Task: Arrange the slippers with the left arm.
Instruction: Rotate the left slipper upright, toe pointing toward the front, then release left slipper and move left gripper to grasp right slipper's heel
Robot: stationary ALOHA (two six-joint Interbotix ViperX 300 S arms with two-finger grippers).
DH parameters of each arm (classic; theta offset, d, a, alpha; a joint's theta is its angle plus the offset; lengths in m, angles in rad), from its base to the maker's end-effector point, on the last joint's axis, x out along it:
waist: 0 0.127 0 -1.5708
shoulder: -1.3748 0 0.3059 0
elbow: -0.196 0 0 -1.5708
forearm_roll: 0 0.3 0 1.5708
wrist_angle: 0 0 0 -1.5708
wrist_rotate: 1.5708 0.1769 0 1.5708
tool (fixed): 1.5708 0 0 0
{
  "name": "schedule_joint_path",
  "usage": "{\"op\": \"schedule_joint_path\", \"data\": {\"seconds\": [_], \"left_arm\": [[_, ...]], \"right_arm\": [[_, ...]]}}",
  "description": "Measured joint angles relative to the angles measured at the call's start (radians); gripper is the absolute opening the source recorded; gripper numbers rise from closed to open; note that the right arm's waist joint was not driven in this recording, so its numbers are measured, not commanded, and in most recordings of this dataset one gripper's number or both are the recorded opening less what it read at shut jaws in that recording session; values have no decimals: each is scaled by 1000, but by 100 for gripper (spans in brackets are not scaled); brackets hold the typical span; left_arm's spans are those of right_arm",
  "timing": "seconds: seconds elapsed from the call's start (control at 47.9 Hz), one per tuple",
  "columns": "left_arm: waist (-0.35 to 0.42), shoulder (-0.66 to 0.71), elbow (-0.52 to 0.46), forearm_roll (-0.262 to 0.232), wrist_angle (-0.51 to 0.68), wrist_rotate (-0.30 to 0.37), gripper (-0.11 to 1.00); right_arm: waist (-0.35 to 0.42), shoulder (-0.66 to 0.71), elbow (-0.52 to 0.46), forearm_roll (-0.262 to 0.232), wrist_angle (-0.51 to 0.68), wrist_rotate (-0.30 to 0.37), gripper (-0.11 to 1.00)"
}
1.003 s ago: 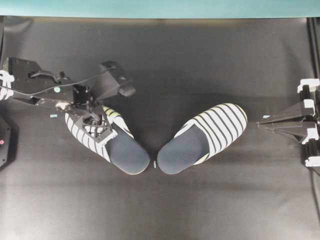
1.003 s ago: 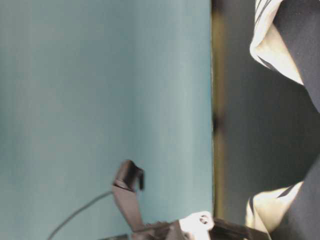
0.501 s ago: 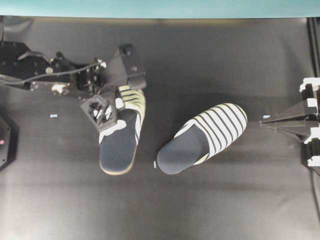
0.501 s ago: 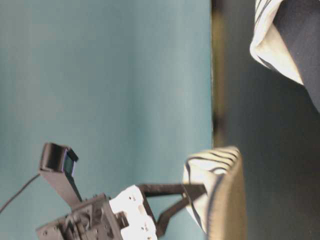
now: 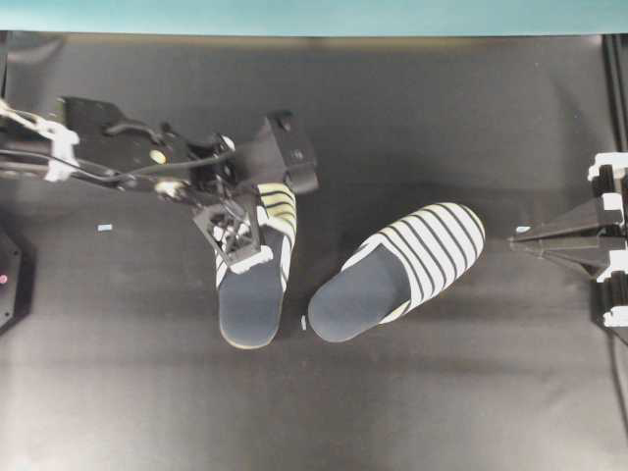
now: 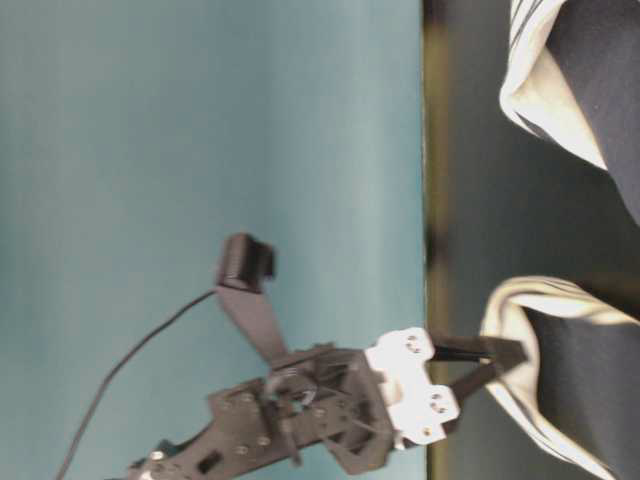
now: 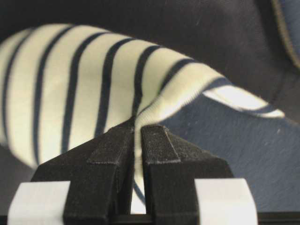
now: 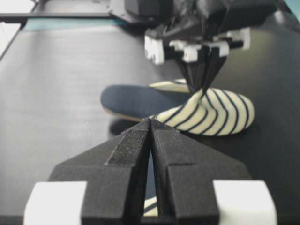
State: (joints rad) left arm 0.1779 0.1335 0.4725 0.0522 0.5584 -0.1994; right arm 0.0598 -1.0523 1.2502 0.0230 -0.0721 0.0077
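Note:
Two striped slippers lie on the black table. The left slipper (image 5: 251, 299) points its toe to the back and its heel to the front. My left gripper (image 5: 250, 250) is shut on the rim of its striped toe cover (image 7: 70, 89), next to the navy insole (image 7: 225, 136); the cloth is pulled up into a peak under the left gripper (image 8: 202, 84). The right slipper (image 5: 397, 270) lies slanted, toe toward the back right, with its heel close to the left one. My right gripper (image 5: 512, 240) rests shut and empty at the right edge, pointing at the slippers.
A teal wall (image 5: 294, 15) runs along the table's back edge. A small pale scrap (image 5: 105, 228) lies at the left and a tiny white bit (image 5: 304, 322) sits between the heels. A black device (image 5: 8, 280) sits at the left edge.
My left gripper has swung the left slipper round, from heel pointing front-right to heel pointing front, and carried it rightward toward the other slipper. The right arm and right slipper have not moved.

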Motion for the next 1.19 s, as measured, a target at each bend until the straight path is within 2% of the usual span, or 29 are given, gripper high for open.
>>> {"op": "schedule_joint_path", "data": {"seconds": [0.209,0.731,0.773,0.815,0.961,1.044,1.107,1.191], "left_arm": [[-21,2,5,0,-55,-12,1],[-31,0,34,0,-58,-2,3],[-31,-2,35,0,-60,-5,8],[-31,-2,40,0,-60,-5,17],[-31,-8,52,0,-64,9,61],[-31,-18,58,0,-64,31,81],[-31,-35,57,0,-64,66,88],[-34,-69,52,0,-64,126,87]], "right_arm": [[0,0,2,0,0,-2,0],[0,0,3,5,0,0,0],[0,0,3,5,0,0,0],[2,0,5,5,0,0,0],[2,0,6,5,-2,-2,0],[0,0,6,5,-2,0,0],[0,0,8,6,-2,-2,0],[0,0,9,6,-2,-2,0]]}}
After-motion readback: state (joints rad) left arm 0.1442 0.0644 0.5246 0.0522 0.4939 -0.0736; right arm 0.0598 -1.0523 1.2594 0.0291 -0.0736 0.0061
